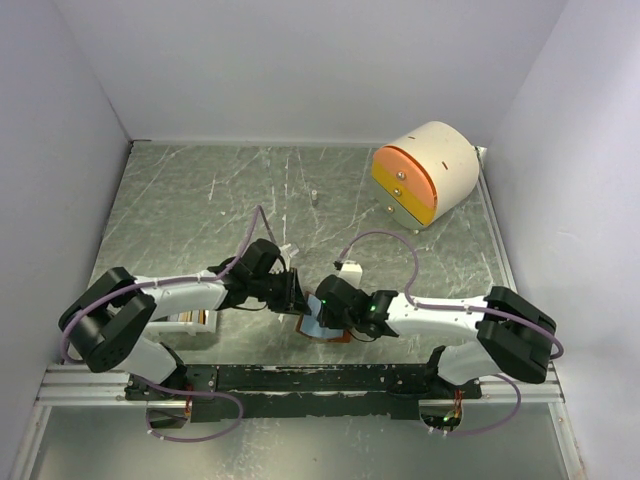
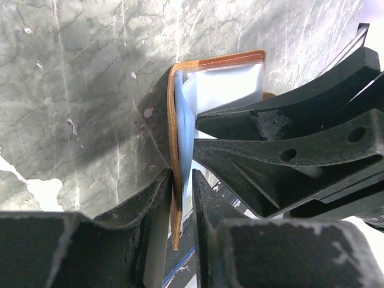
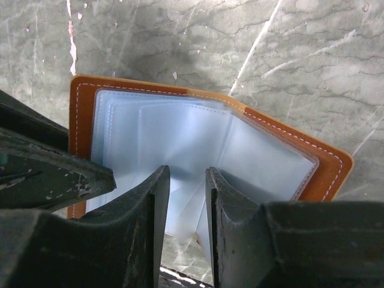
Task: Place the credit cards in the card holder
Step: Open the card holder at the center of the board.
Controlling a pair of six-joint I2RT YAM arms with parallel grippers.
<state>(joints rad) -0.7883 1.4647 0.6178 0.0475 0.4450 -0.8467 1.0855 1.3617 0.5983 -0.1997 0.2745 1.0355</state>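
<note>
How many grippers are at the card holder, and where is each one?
2. The left gripper has its fingers on either side of one cover edge of the card holder; the right gripper points into the open pale pockets. No other gripper is visible.

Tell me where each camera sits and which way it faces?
Top external: fixed above and behind, looking down on the table; left arm and right arm show whole.
Left wrist: on the left arm, looking past the left jaws at the card holder; the right jaws intrude.
Right wrist: on the right arm, looking past the right jaws into the holder's open pockets.
Shared: all three see the card holder; each wrist view shows the other's jaws.
</note>
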